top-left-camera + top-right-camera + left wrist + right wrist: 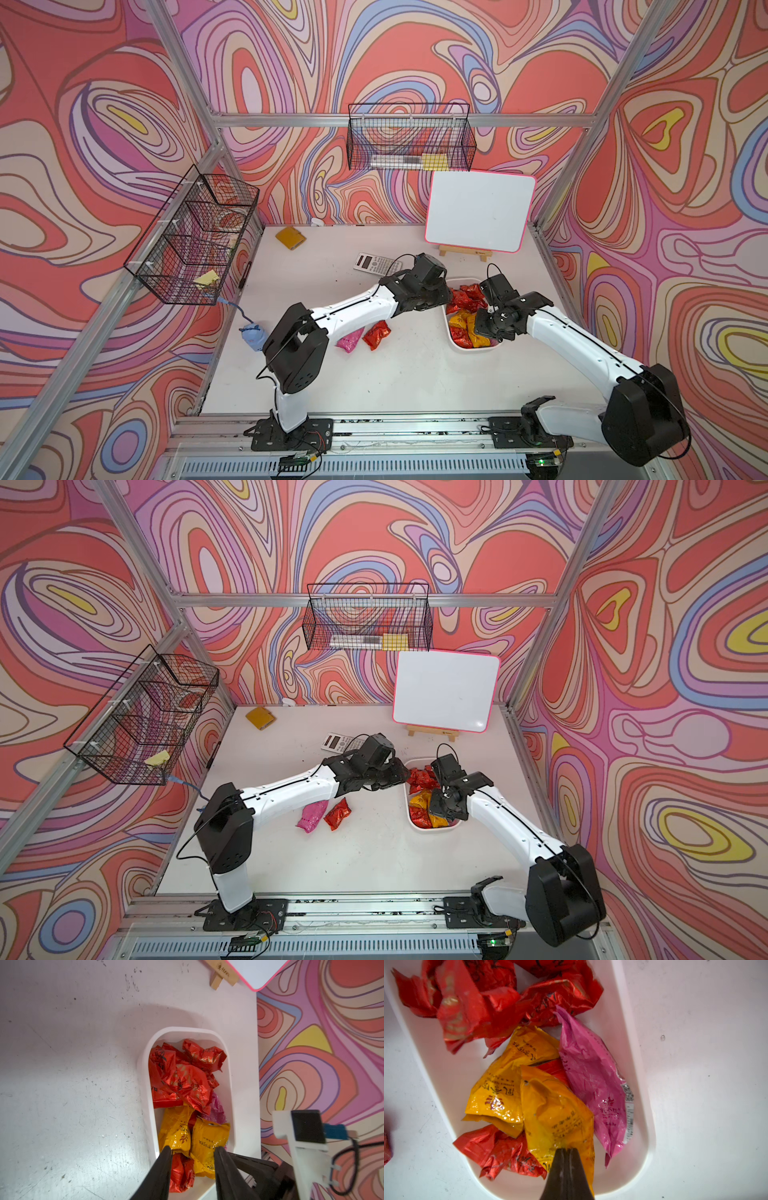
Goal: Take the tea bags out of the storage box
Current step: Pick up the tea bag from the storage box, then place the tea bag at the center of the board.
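Note:
The white storage box (474, 351) (429, 832) lies at the right of the table with several red, orange-yellow and pink tea bags (182, 1076) inside. My right gripper (566, 1149) is shut on the crimped edge of an orange-yellow tea bag (556, 1113), which lies beside a pink one (591, 1076). My left gripper (193, 1150) hovers part open at the box's left rim, toward its back half, by the red bags. Out on the table lie a pink tea bag (348, 341) and a red one (376, 334), under the left arm.
A calculator (372, 262) lies just behind the left wrist. A whiteboard (480, 210) on a wooden easel stands behind the box. A mustard pad (290, 237) sits at the back left. Wire baskets (191, 237) (409, 139) hang on the walls. A blue object (253, 336) lies at the left edge.

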`<action>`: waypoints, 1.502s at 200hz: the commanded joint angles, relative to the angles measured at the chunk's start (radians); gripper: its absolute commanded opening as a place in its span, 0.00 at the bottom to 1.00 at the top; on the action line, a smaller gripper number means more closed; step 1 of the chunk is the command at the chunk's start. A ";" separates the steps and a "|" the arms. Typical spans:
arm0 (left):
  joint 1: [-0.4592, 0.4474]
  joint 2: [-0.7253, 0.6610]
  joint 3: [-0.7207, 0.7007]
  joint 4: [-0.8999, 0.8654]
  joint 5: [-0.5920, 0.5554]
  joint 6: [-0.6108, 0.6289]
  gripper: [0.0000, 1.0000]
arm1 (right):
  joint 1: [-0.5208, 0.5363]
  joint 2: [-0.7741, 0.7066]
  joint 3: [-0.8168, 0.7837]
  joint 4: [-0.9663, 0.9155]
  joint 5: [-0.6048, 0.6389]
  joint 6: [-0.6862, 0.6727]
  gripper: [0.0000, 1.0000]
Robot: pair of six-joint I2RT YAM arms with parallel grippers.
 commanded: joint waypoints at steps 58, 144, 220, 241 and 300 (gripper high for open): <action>0.082 -0.238 -0.298 0.112 -0.040 -0.118 0.37 | -0.005 -0.070 0.209 -0.224 -0.033 -0.039 0.00; 0.181 -0.535 -0.628 0.052 -0.149 -0.180 0.37 | 0.183 -0.014 0.266 -0.149 -0.190 0.076 0.00; 0.197 -0.626 -0.633 -0.075 -0.171 -0.167 0.36 | 0.383 0.293 0.212 0.322 -0.245 0.314 0.00; 0.197 -0.640 -0.630 -0.094 -0.159 -0.142 0.36 | 0.388 0.365 0.206 0.398 -0.296 0.319 0.00; 0.197 -0.632 -0.604 -0.095 -0.099 -0.094 0.37 | 0.389 0.472 0.184 0.507 -0.348 0.318 0.00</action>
